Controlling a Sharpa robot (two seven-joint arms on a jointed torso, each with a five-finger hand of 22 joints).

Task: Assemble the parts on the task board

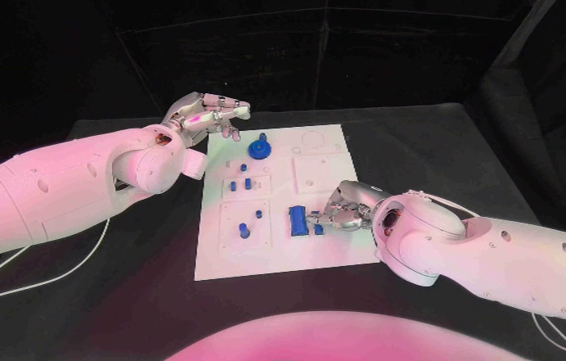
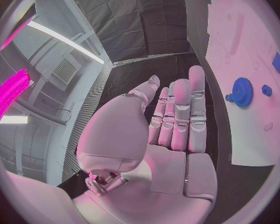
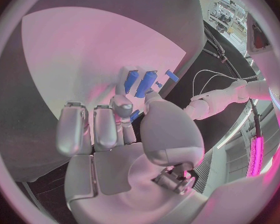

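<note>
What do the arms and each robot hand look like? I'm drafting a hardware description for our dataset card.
Both arms are bulky, smooth white shells with rounded joints and small round holes. The left robot hand and right robot hand are silver, with segmented metallic fingers and pale palm pads. Thin white cables trail beside each arm.

A lab: black curtains [image 1: 354, 42] enclose the black table [image 1: 413, 148].

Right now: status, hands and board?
Left hand open, off board's far left corner. Right hand fingertips at blue parts on task board; grip unclear. Nothing blocking.
</note>
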